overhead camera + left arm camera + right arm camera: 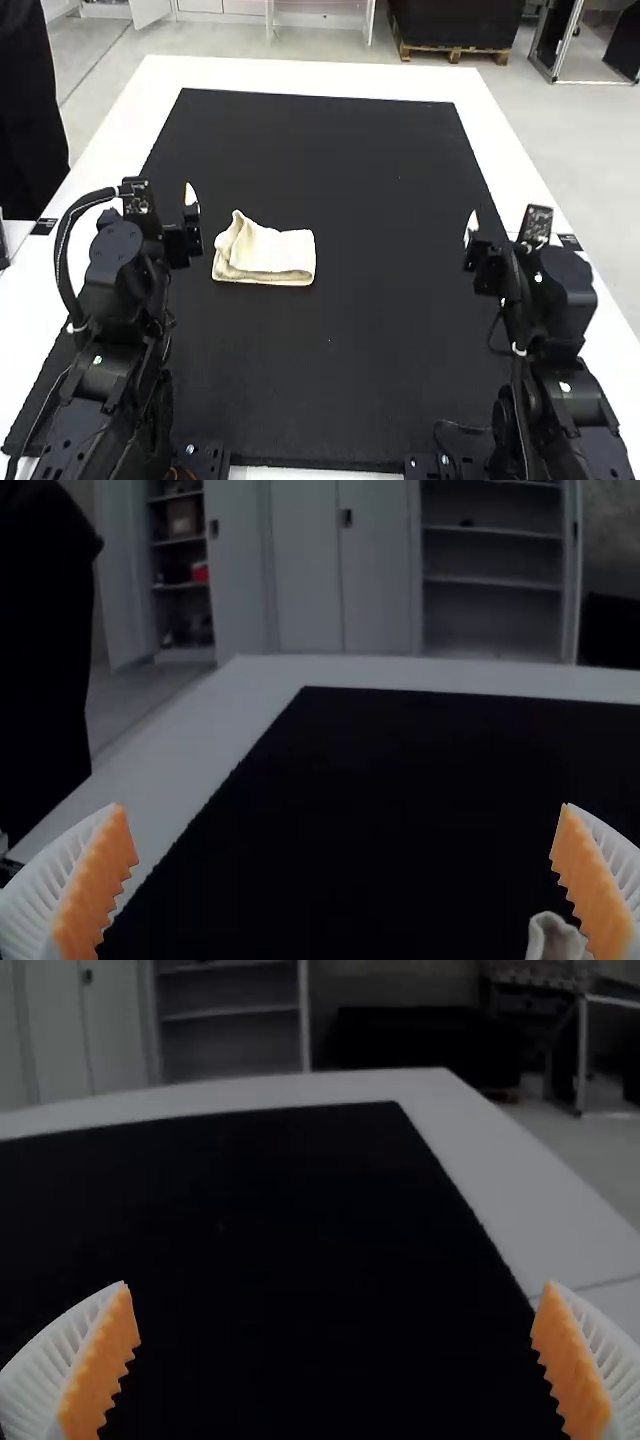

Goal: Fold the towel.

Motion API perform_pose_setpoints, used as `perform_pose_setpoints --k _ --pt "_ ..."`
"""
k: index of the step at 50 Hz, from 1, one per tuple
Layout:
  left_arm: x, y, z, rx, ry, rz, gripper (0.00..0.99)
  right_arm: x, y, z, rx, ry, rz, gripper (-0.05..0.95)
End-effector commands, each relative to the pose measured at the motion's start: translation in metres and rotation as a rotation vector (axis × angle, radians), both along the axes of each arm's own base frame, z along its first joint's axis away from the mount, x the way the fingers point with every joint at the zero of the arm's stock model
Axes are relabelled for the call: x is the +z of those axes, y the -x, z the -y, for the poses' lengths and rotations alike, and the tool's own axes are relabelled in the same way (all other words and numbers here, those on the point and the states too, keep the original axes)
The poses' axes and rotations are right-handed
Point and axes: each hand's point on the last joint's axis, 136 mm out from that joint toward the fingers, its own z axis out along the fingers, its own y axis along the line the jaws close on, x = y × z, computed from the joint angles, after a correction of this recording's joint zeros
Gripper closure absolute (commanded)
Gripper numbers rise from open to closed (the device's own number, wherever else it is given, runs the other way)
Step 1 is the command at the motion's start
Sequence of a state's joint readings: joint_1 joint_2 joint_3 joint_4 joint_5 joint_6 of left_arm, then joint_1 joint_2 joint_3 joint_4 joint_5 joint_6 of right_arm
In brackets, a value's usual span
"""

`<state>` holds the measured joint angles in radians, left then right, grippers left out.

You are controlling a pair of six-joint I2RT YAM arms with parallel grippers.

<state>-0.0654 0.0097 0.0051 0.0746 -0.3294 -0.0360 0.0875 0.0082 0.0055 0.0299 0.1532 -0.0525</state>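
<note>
In the high view, a cream towel (268,252) lies on the black mat (400,300) that covers much of the white table (310,77), left of the middle. It is folded into a small, roughly oblong bundle, with layers showing along its near edge. The right part lies fairly flat, while the far left corner is bunched and stands up in a small peak. The left gripper (188,230) is over the left side of the mat, just beside the towel on its left and apart from it. The right gripper (479,252) is over the right side of the mat, well apart from the towel. In the left wrist view, that gripper's jaws stand wide open, white ribbed fingers with orange pads (98,885) facing each other across a broad gap. A pale, rounded bit of the towel shows close by one pad, over the dark mat. In the right wrist view, the jaws are likewise spread wide, their orange pads (103,1365) facing across the gap, with the mat and the white table beyond them.
</note>
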Motion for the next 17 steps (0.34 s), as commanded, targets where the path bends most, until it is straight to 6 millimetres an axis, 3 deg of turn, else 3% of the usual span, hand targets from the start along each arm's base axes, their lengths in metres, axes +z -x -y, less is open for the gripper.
perform_pose_setpoints --k 1,5,17 --pt "-0.002 0.001 -0.004 0.015 0.078 0.018 0.023 -0.001 0.0 0.002 -0.009 0.012 0.001 -0.01" --pt "-0.016 0.001 -0.003 0.01 0.167 -0.013 0.023 -0.001 0.0 0.002 -0.004 0.012 -0.001 -0.01" --pt "-0.019 0.001 -0.004 0.015 0.209 -0.016 0.023 -0.002 0.0 0.002 -0.004 0.012 -0.002 -0.01"
